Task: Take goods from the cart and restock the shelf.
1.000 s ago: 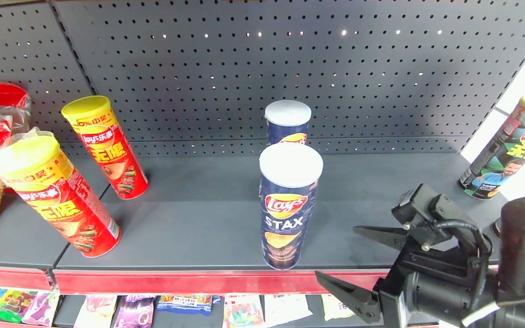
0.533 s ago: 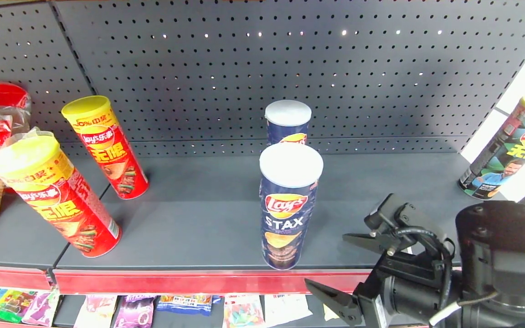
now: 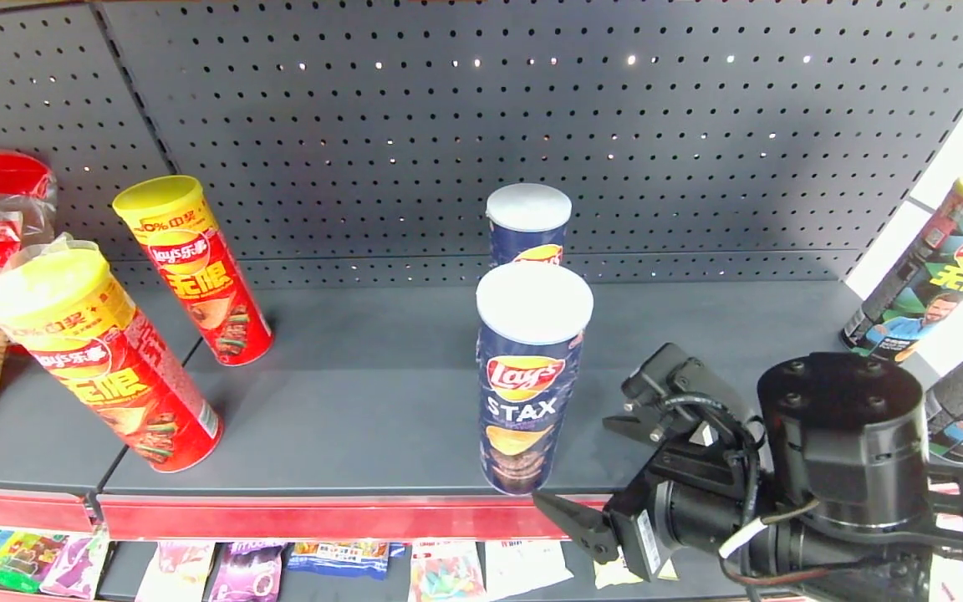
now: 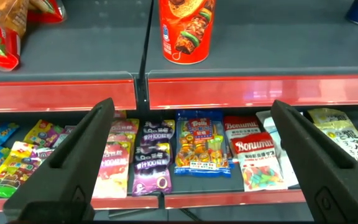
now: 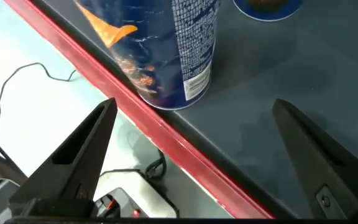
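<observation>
Just right of front blue can (image 3: 532, 376), right gripper (image 3: 570, 459) hangs at shelf (image 3: 348, 401) lip, fingers spread wide, empty, not touching can. Second blue can (image 3: 527, 221) stands directly behind it, both upright. Left gripper (image 4: 191, 104) faces snack packets (image 4: 197, 146) one tier below can, fingers wide apart, empty.

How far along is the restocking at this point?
Still under way: a navy blue chip can with a white lid stands upright at the front of the grey metal shelf, a matching can behind it. In hand: nothing; the right gripper is open beside the front can, the left gripper open too. Left: how much stock remains cannot be told.
</observation>
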You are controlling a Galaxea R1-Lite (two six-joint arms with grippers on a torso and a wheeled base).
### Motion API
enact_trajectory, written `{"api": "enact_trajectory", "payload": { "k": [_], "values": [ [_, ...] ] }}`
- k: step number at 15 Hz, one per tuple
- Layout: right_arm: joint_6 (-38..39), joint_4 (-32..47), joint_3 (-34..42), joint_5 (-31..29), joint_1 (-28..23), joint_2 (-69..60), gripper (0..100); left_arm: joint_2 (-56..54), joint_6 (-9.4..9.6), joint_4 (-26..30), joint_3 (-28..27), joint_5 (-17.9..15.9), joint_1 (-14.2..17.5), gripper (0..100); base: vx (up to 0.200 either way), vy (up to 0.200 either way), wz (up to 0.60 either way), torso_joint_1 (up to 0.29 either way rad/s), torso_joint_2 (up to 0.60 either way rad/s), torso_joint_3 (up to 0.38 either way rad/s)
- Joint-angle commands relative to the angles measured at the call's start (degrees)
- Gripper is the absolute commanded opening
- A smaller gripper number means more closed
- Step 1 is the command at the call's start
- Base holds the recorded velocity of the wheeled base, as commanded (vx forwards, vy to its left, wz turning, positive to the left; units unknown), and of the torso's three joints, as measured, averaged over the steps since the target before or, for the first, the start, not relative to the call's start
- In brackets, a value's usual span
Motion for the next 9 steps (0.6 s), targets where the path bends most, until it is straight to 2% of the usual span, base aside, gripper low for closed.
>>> {"api": "enact_trajectory", "payload": {
  "k": [1,9],
  "values": [
    [0.0,0.0,-0.7,-1.3,-0.1,2.0,100,0.1,-0.01,0.0,0.0,0.0,0.0,100,0.000,0.000,0.00,0.000,0.00,0.000],
    [-0.3,0.3,-1.6,-2.8,-3.0,3.5,100,0.1,-0.01,0.0,0.0,0.0,0.0,100,0.000,0.000,0.00,0.000,0.00,0.000]
  ]
}}
